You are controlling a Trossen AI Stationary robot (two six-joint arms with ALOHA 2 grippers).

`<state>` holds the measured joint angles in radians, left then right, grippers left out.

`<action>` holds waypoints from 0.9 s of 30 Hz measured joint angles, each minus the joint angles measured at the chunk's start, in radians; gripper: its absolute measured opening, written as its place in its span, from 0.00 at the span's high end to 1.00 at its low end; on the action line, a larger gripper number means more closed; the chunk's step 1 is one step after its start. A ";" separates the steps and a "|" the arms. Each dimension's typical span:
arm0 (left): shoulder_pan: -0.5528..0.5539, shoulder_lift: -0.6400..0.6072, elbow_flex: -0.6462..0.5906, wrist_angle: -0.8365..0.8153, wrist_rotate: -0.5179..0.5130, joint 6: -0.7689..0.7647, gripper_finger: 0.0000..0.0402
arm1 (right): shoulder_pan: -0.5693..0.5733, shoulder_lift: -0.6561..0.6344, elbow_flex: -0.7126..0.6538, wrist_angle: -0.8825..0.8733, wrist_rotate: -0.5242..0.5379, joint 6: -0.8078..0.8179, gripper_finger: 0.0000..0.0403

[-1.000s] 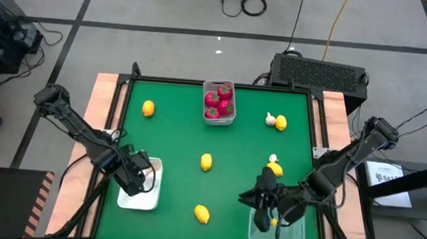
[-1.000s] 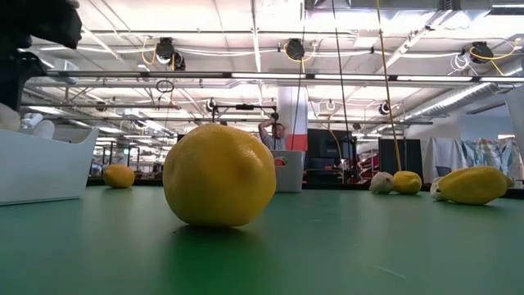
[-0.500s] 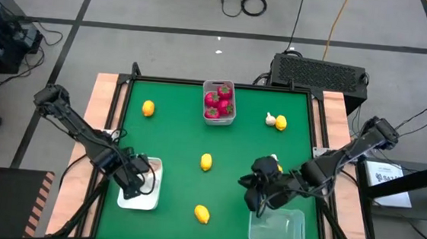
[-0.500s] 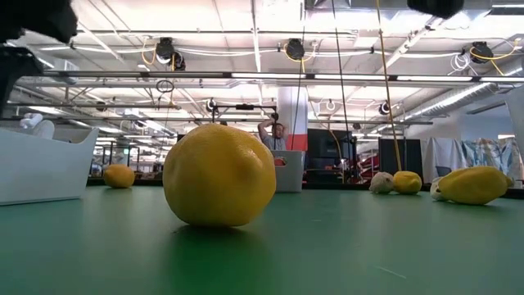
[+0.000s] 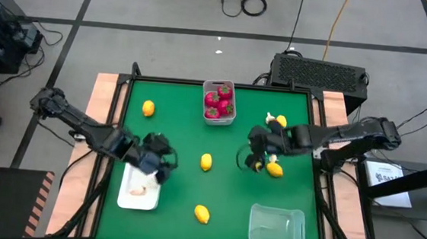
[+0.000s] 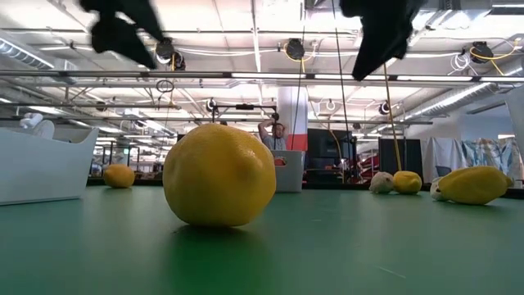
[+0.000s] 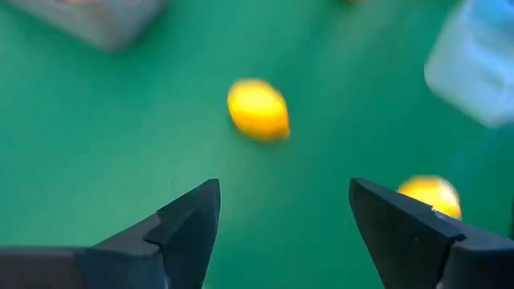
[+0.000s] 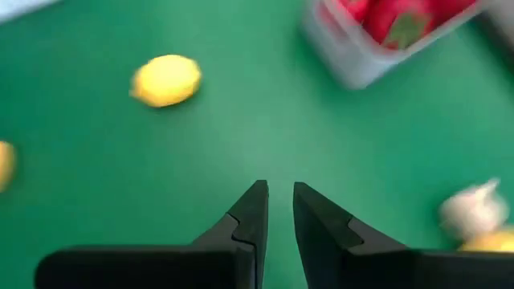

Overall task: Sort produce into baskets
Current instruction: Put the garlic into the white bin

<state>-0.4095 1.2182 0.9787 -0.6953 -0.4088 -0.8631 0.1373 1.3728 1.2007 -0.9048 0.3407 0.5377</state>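
My left gripper [image 5: 162, 163] is open and empty, above the green table just right of the shallow white tray [image 5: 126, 196], in which a garlic bulb [image 5: 139, 191] lies. My right gripper [image 5: 253, 159] is shut and empty, above the table just left of a lemon [image 5: 274, 169]. Other lemons lie at the middle [image 5: 206, 162], the near middle [image 5: 202, 214], the far left [image 5: 148, 108] and the far right [image 5: 280, 123], the last beside a garlic bulb [image 5: 270, 119]. The grey-white bin [image 5: 219, 102] holds red pieces. The clear tub [image 5: 277, 227] stands near right.
In the left wrist view the middle lemon [image 7: 257, 110] and another lemon [image 7: 430, 193] lie ahead of the open fingers. The right wrist view shows a lemon [image 8: 166, 80], the bin [image 8: 353, 60] and a garlic bulb [image 8: 470, 210]. Wooden rails border the table's sides.
My left gripper has risen from the white tray and gone toward the table's right; a garlic bulb now shows in the tray. My right gripper has left the clear tub and gone toward the far edge, still moving as it passes the lemon at the right middle.
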 joint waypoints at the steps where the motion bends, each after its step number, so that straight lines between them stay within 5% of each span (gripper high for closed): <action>1: 0.028 0.000 0.000 0.024 -0.016 0.019 0.30 | -0.041 0.000 0.000 0.003 -0.002 -0.074 0.87; 9: 0.306 0.000 0.000 0.112 -0.045 0.060 0.30 | -0.368 0.000 0.000 0.002 -0.002 -0.503 0.87; 16: 0.432 0.000 0.000 0.213 0.033 0.155 0.30 | -0.631 0.000 0.000 -0.003 -0.013 -0.634 0.83; 21: 0.498 0.000 0.000 0.221 0.037 0.300 0.30 | -0.793 0.008 0.000 -0.045 -0.162 -0.624 0.69; 27: 0.559 0.000 0.000 0.213 0.160 0.437 0.30 | -0.885 0.012 -0.018 -0.045 -0.187 -0.579 0.46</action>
<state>0.1496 1.2186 0.9787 -0.4820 -0.2485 -0.4262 -0.7472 1.3846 1.1826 -0.9495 0.1541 -0.0408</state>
